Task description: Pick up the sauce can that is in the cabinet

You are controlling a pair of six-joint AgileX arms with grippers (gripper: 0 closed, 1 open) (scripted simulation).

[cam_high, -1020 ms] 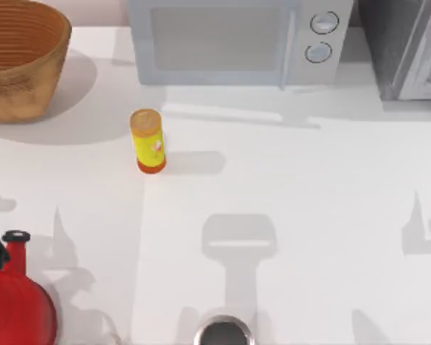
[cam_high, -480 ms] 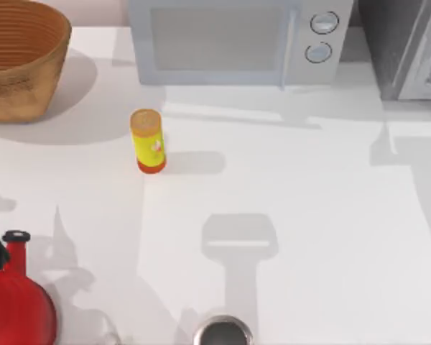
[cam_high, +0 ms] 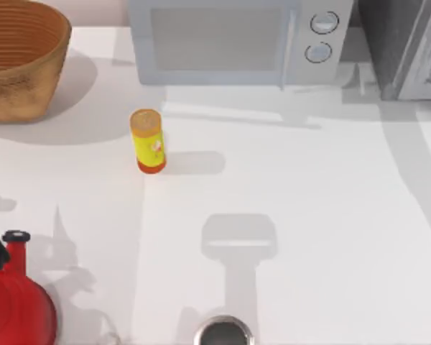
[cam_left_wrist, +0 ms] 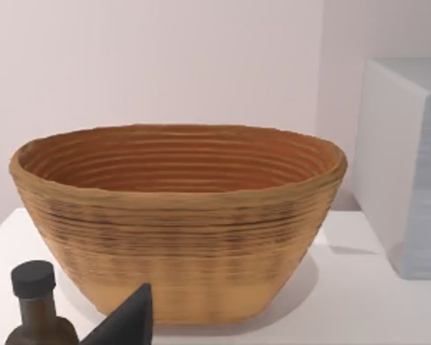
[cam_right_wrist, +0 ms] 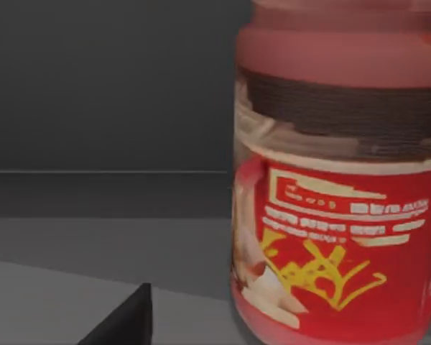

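Right wrist view: the sauce can (cam_right_wrist: 341, 187) stands upright and close before our right arm's camera, red body with a printed label, a dark band under a red rim. Its top and one side are cut off by the frame. It sits on a dark grey floor with a dark grey wall behind, the inside of the cabinet (cam_right_wrist: 108, 108). A dark wedge, one fingertip (cam_right_wrist: 126, 323) of our right claw, pokes in near the can without touching it. The other finger is out of frame, so we cannot tell how far the claw is open, and nothing is seen held.

Top view: the cabinet (cam_high: 406, 43) stands at the table's far right corner, cut off by the frame, its lighter grey door panel swung out at an angle. The can inside is hidden from above. Just beside it on the left, along the far edge, stands the pale grey microwave (cam_high: 237, 39) with two round knobs. A woven basket (cam_high: 21, 61) fills the far left corner. The yellow tube (cam_high: 148, 141) with orange ends stands upright on the white table (cam_high: 309, 201), left of centre. The red kettle (cam_high: 14, 295) is at the near left corner, partly cut off. A round metal object (cam_high: 223, 333) shows at the near edge, too clipped to identify.

Left wrist view: our left arm faces the basket (cam_left_wrist: 179, 215), one dark fingertip (cam_left_wrist: 129, 323) in view; its opening cannot be told either. A dark-capped bottle (cam_left_wrist: 36, 305) sits beside it, mostly cut off.
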